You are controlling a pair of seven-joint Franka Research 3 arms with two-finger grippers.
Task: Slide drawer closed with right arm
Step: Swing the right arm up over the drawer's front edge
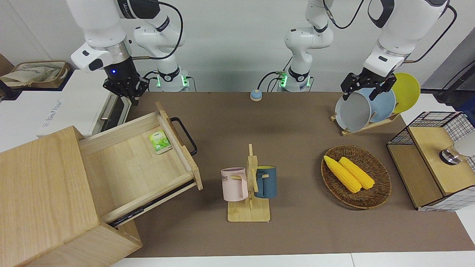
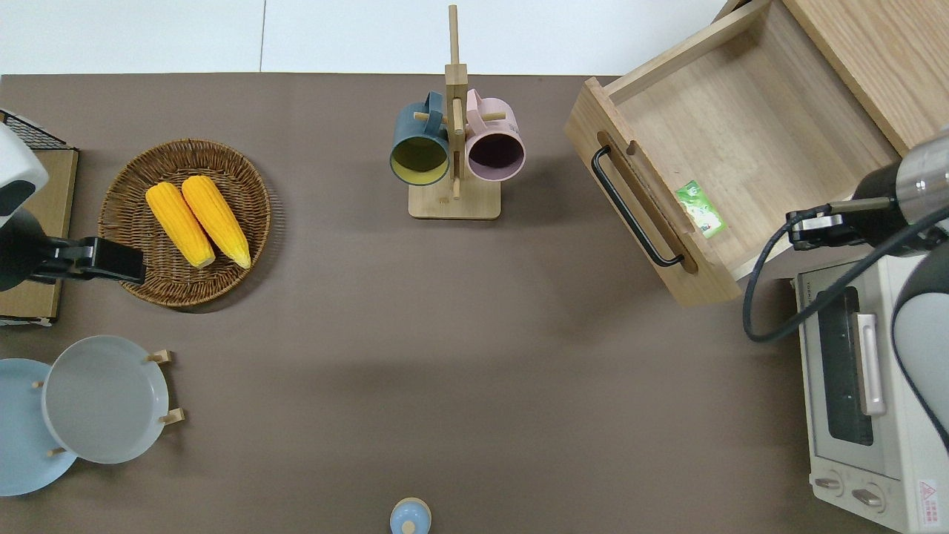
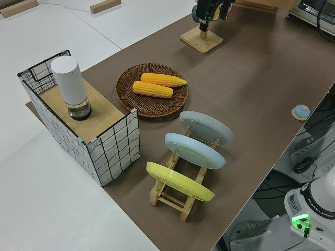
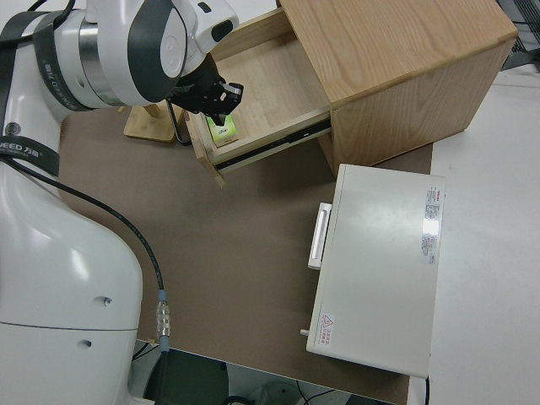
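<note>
The drawer stands pulled far out of the pale-wood box, its black loop handle facing the table's middle. A green packet lies inside near the front panel. The drawer, its handle and the packet also show in the overhead view. My right gripper hangs in the air over the drawer's side wall nearest the robots, next to the toaster oven; it touches nothing. It also shows in the front view and the right side view. My left arm is parked, its gripper open.
A white toaster oven stands beside the drawer, nearer to the robots. A mug rack with two mugs stands mid-table. A basket of corn, a plate rack and a wire crate stand toward the left arm's end.
</note>
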